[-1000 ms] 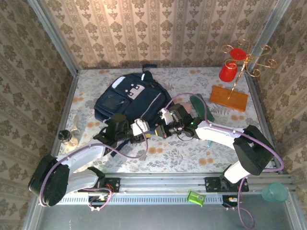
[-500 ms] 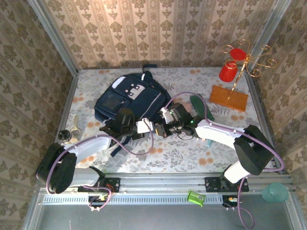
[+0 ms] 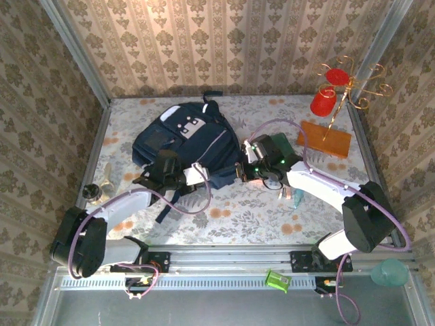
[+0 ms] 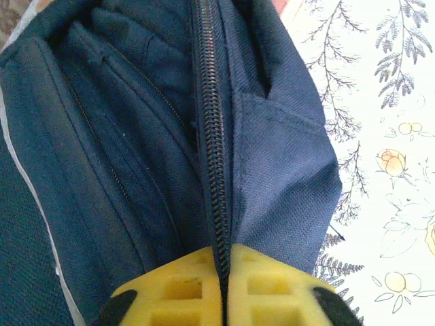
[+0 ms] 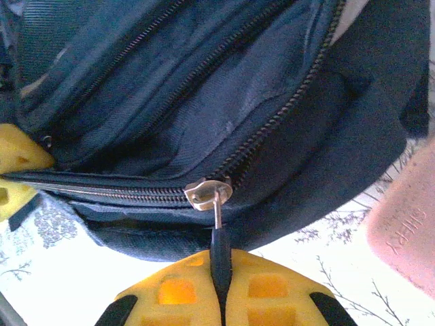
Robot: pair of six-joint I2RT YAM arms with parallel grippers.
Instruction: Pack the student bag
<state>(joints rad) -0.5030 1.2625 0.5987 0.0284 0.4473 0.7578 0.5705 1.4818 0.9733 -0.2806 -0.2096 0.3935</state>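
At centre-left of the top view, the bag lay on the desk. The right fingers were clenched on the zipper pull, which sat just above them. The zipper ran from frame left toward the upper right. The left fingers pinched the bag along that seam. Its inside was dark and unreadable.

High fixed view plus two close wrist views, all on the student bag.
The top external camera looks down from above and behind the arm bases across the whole table. Each wrist camera looks past its own gripper, left gripper and right gripper, at very short range from the zip; both seem to face the same near edge.
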